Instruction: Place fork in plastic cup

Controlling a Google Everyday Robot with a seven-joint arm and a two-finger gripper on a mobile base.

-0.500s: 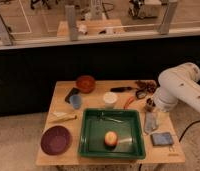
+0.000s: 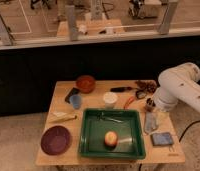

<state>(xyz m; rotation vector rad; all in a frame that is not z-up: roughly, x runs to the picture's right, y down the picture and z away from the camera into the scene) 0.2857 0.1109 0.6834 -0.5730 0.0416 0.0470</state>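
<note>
Fork (image 2: 111,119) lies inside green tray (image 2: 84,136), apart from plastic cup (image 2: 76,101). Gripper (image 2: 150,105) hangs right of tray, jaws wide.

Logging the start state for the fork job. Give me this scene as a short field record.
fork: lying flat in the green tray, near its back wall
plastic cup: upright on the table, left of the tray
fruit: in the tray, in front of the fork
gripper: open, over the table's right side, apart from the fork
task state: fork not yet in the cup
</note>
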